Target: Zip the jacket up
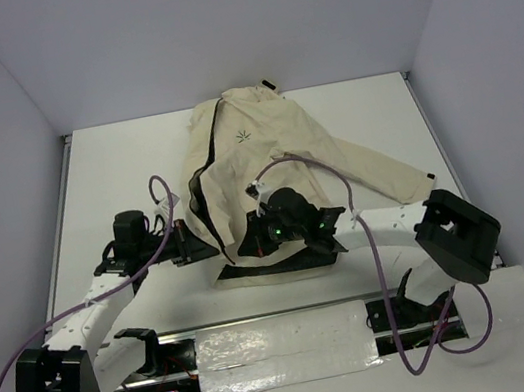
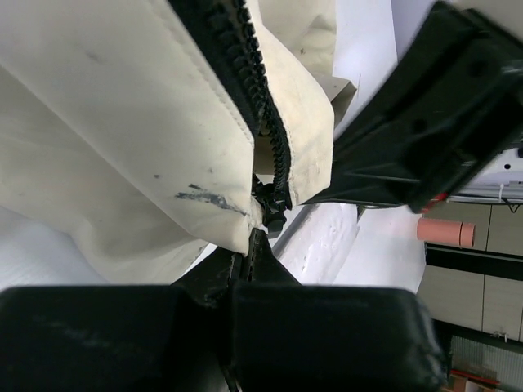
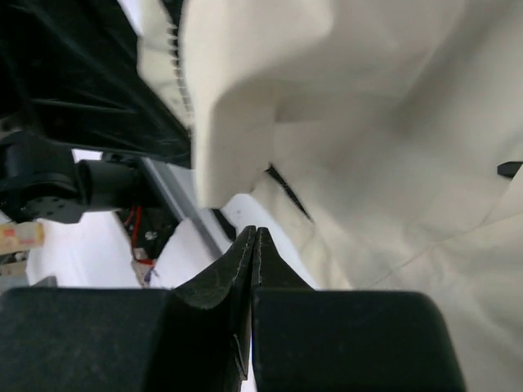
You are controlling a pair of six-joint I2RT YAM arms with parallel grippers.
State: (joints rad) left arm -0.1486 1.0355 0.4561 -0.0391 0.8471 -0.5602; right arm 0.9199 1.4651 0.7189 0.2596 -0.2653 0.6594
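Left gripper (image 2: pixel 248 260): fingers clenched. Their tips pinch the dark bottom end of the zipper (image 2: pixel 245 73) at the lower centre of the left wrist view. The slider (image 2: pixel 271 208) sits just above the tips, at the foot of the teeth. Above it the two rows of teeth run together toward the top of the frame. A dark smudge (image 2: pixel 200 196) marks the cream fabric left of the slider. A black part of the right arm (image 2: pixel 433 122) fills the upper right of that view, close to the fabric edge.

Right gripper (image 3: pixel 253 245): fingers pressed flat together at the lower centre of the right wrist view. No fabric shows between them, and it cannot be told whether anything thin is caught there. A fold of cream cloth hangs just above the tips.

Top view: the jacket (image 1: pixel 265 155) lies on the white table (image 1: pixel 116 171) in the middle of the frame, collar toward the top, hem toward the bottom. Its zipper edge runs down the jacket's left side. The logo (image 1: pixel 243 137) shows on the chest. One sleeve (image 1: pixel 379 170) extends toward the right. The left gripper is at the jacket's lower left edge; the right gripper is over the hem, just right of it.
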